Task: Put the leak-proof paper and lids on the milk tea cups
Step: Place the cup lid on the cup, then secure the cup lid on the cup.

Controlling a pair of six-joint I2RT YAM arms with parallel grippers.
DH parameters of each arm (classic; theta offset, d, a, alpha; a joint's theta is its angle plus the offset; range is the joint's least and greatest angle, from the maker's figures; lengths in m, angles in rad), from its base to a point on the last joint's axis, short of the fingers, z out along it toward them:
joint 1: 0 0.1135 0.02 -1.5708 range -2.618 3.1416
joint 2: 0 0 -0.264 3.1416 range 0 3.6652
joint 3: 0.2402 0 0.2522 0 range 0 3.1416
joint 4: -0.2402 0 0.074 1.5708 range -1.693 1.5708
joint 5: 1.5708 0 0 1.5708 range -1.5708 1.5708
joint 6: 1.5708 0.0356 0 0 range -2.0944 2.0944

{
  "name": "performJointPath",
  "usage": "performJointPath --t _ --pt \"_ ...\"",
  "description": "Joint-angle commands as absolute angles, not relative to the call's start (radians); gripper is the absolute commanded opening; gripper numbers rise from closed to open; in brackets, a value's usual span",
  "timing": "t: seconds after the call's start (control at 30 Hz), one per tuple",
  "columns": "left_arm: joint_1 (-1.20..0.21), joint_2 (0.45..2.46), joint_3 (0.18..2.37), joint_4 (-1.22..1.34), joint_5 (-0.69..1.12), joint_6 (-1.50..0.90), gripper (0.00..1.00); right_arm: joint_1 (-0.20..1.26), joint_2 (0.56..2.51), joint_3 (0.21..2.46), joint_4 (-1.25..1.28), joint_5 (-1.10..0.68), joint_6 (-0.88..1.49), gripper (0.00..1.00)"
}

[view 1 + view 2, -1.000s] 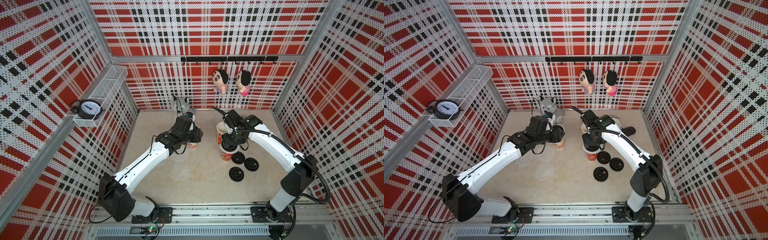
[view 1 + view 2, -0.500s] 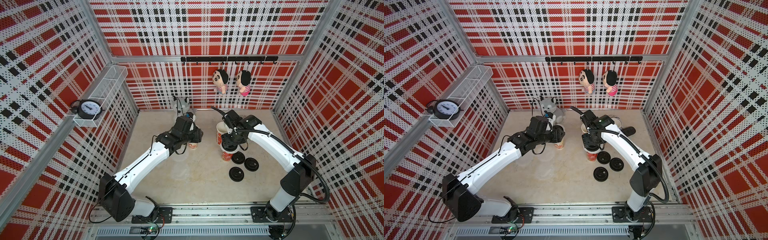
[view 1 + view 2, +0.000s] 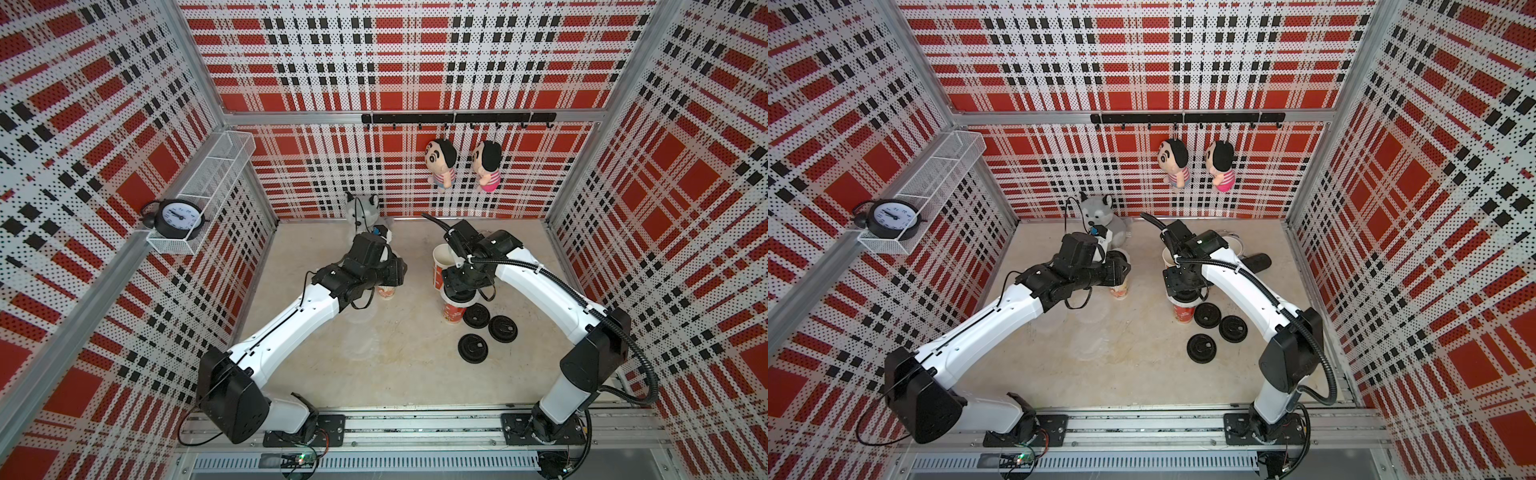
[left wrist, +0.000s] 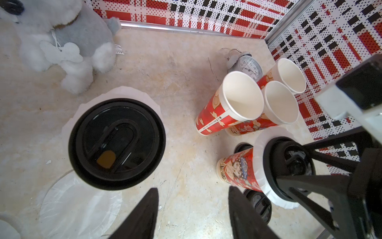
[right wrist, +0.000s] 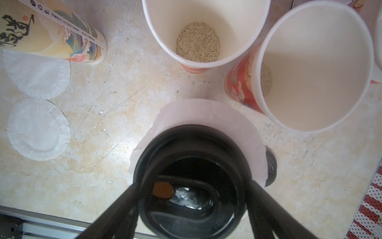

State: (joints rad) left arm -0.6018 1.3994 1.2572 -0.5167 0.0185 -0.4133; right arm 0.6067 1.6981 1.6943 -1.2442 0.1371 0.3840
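A red milk tea cup [image 4: 237,169] stands with a sheet of leak-proof paper [image 5: 206,113] over its mouth and a black lid [image 5: 192,157] on top. My right gripper [image 5: 192,184] hangs over it, open, one finger on each side of the lid's rim. A cream cup [image 5: 62,31] also carries paper [image 4: 132,91] under a black lid [image 4: 116,142]. My left gripper [image 4: 192,188] is open beside it, above bare table. Two loose sheets [image 5: 38,129] lie flat near the cream cup. Three uncovered cups [image 4: 242,96] stand together behind the red one.
Three black lids [image 3: 478,314] lie on the table right of the red cup [image 3: 453,311]. A grey plush dog [image 3: 365,212] sits at the back wall and a small alarm clock [image 4: 249,66] stands behind the open cups. Plaid walls close in on three sides.
The right gripper's jaws have spread apart around the black lid on the red cup. The left arm has not moved.
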Motion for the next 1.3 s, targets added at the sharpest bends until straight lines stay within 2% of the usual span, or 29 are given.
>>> performJointPath --t 0.0,0.2,0.57,0.7,0.97,1.27 --pt "-0.618 1.381 1.277 -0.531 0.006 -0.393 0.58 0.614 1.707 1.733 -1.249 0.152 0.386 0.84" --pt "-0.630 1.380 1.289 -0.547 -0.006 -0.391 0.58 0.614 1.703 1.734 -1.238 0.144 0.392 0.93" --pt "-0.731 1.388 1.365 -0.619 -0.019 -0.380 0.58 0.594 1.630 1.780 -1.221 0.162 0.434 0.94" --pt "-0.791 1.402 1.398 -0.667 -0.015 -0.377 0.62 0.493 1.501 1.696 -1.153 0.145 0.481 0.94" --pt "-0.887 1.542 1.504 -0.704 -0.026 -0.394 0.63 0.236 1.253 1.411 -1.011 -0.008 0.507 0.94" --pt "-0.920 1.713 1.635 -0.756 -0.070 -0.390 0.62 0.147 1.171 1.255 -0.954 -0.078 0.493 0.94"
